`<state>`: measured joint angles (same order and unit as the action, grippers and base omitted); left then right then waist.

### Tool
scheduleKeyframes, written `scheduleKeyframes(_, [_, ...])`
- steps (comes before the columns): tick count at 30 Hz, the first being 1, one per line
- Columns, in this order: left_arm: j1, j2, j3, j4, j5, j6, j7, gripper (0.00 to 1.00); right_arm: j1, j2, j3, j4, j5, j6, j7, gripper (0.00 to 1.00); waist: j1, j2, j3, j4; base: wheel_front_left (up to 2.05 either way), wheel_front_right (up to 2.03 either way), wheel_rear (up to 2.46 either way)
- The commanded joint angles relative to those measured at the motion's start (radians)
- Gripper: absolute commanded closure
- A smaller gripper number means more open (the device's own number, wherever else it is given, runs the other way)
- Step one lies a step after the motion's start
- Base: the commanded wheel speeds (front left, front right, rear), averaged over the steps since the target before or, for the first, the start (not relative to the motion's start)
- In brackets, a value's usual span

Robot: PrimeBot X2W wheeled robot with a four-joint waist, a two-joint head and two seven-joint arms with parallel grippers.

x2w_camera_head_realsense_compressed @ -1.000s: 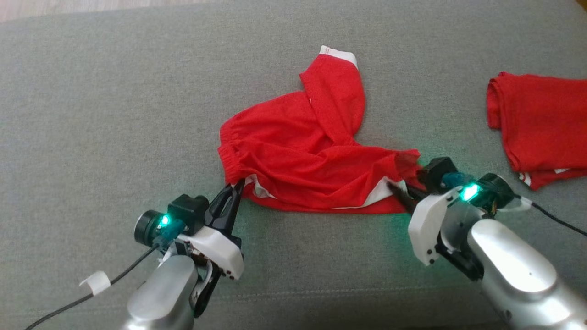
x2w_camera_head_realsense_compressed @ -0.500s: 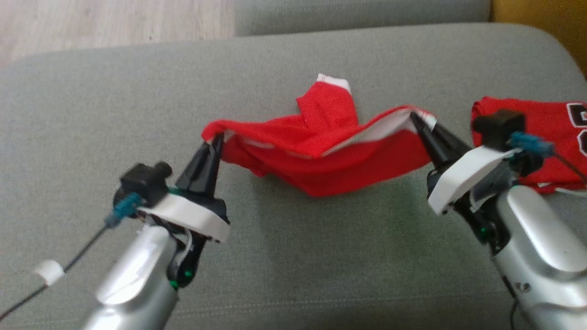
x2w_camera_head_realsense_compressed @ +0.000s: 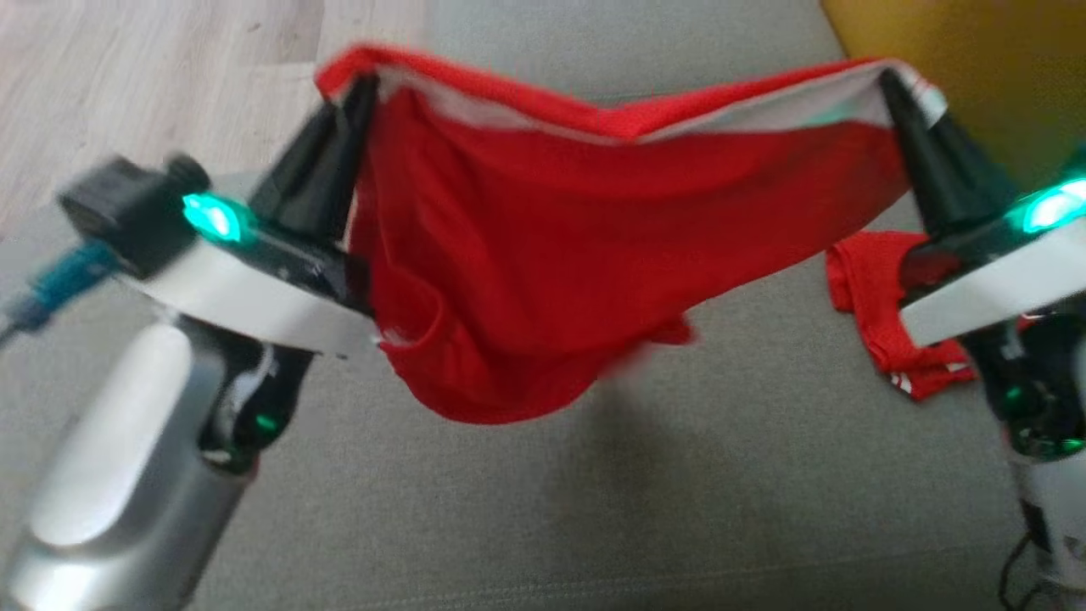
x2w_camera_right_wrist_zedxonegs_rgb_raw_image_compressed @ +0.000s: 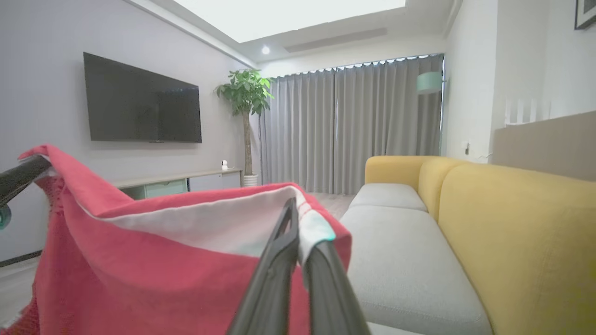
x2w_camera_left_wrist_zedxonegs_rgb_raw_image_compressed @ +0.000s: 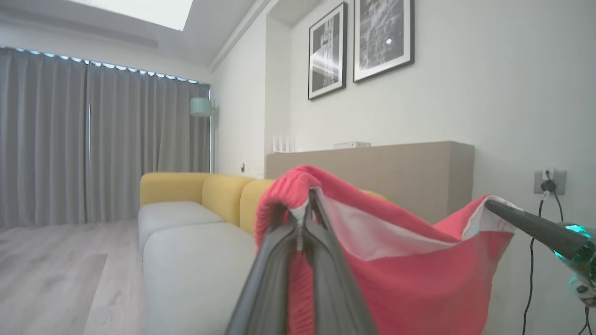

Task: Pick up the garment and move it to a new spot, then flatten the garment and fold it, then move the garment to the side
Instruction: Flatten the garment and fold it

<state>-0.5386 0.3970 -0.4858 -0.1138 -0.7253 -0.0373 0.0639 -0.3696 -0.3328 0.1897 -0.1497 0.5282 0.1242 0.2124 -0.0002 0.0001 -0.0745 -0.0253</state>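
Two pinches, garment (x2w_camera_head_realsense_compressed: 551, 255) hanging over the sofa (x2w_camera_head_realsense_compressed: 679, 509).
Head: left gripper (x2w_camera_head_realsense_compressed: 361, 85) and right gripper (x2w_camera_head_realsense_compressed: 891, 81) clamp its top corners; low hem could drag the other red cloth (x2w_camera_head_realsense_compressed: 874, 314). Left wrist: thin edge bite, I fear slip. Right wrist: same.

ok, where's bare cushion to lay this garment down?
Free: the grey cushion under the hanging garment, between the left gripper and the right gripper, down to its near edge. Crowded: the right side, where the other red cloth lies beside the right gripper.
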Motion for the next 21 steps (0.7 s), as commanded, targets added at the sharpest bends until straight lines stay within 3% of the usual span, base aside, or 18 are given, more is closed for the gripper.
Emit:
scheduleKeyframes(1, [-0.079,0.042,0.059,-0.06,-0.009,0.009,0.022,1.0,-0.006,-0.011,-0.008,-0.066,0.0,0.007,0.021,1.0,0.0002,-0.0001,-0.007,-0.007,0.0,0.0,0.0])
scheduleKeyframes(6, [-0.125,0.083,0.072,-0.138,-0.021,0.029,0.111,1.0,0.009,0.006,-0.052,-0.195,-0.02,0.007,0.108,1.0,0.0002,-0.0001,-0.003,-0.015,0.0,0.0,0.0])
scheduleKeyframes(10, [-0.151,0.09,0.055,-0.095,-0.034,0.025,0.164,1.0,-0.008,0.022,-0.04,-0.185,-0.039,0.007,0.155,1.0,0.0002,-0.0001,0.026,-0.021,0.0,0.0,0.0])
scheduleKeyframes(15, [-0.223,0.08,0.02,0.057,-0.024,-0.006,0.198,1.0,-0.116,0.048,0.009,-0.043,-0.059,0.007,0.141,1.0,0.0002,-0.0001,0.092,-0.033,0.0,0.0,0.0])
scheduleKeyframes(21, [-0.434,0.03,0.031,0.305,0.025,-0.025,0.142,1.0,-0.405,0.11,0.061,0.234,-0.119,0.007,0.016,1.0,0.0002,-0.0001,0.208,-0.058,0.0,0.0,0.0])
